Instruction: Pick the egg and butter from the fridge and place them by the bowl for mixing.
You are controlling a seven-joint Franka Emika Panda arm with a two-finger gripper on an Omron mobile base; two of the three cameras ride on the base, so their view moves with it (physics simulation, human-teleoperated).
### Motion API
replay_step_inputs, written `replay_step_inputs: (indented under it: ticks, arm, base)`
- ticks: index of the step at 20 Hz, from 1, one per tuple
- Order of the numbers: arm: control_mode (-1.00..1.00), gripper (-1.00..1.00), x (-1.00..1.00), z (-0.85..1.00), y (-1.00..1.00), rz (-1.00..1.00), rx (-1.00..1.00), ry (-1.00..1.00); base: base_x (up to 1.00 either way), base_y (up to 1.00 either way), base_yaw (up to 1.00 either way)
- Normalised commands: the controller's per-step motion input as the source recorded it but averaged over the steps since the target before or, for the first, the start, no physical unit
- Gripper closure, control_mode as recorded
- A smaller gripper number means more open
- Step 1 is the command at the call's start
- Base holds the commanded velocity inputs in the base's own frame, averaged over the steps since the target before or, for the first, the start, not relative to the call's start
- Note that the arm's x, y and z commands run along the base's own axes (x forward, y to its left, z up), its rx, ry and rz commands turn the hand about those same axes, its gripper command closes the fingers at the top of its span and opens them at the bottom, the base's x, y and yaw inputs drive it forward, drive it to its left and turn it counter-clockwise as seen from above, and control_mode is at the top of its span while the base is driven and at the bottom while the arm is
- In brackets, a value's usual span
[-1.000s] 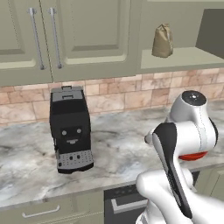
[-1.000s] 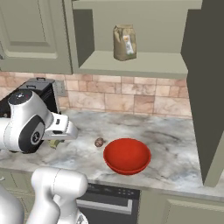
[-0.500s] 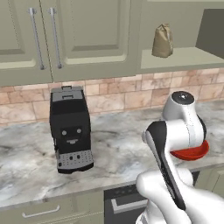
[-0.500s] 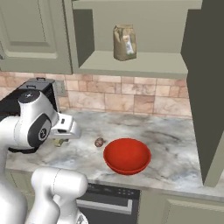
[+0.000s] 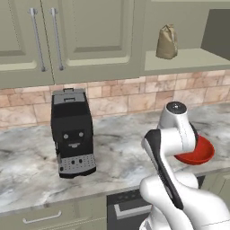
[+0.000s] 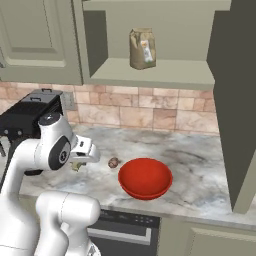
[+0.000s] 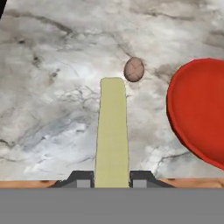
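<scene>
The hand is clamped on the butter over the marble tabletop, near the egg and red bowl.

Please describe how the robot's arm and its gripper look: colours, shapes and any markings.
The arm has glossy white, rounded shells with dark grey joint discs and a dark stripe along one link. A round grey cap tops the upper joint. The gripper has small dark grey jaws with lighter square pads. No cables or markings can be seen.
</scene>
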Motion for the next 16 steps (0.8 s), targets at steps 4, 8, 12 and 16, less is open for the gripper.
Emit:
replay_step_inputs:
  ticks: [4,8,12,16]
  arm:
    - [-1.00,1.00,0.22,-0.57,-0.15,0.00,-0.04,0.07]
    - [-1.00,1.00,0.25,-0.49,-0.19,0.00,-0.04,0.16]
    - [-1.00,1.00,0.35,-0.45,-0.07,0.00,-0.05,0.14]
    - [-1.00,1.00,0.41,-0.29,-0.02,0.04,0.00,0.11]
  base:
    - [0.00,0.00,0.00]
    - [0.00,0.00,0.00]
    - [0.00,0.00,0.00]
    - [0.00,0.00,0.00]
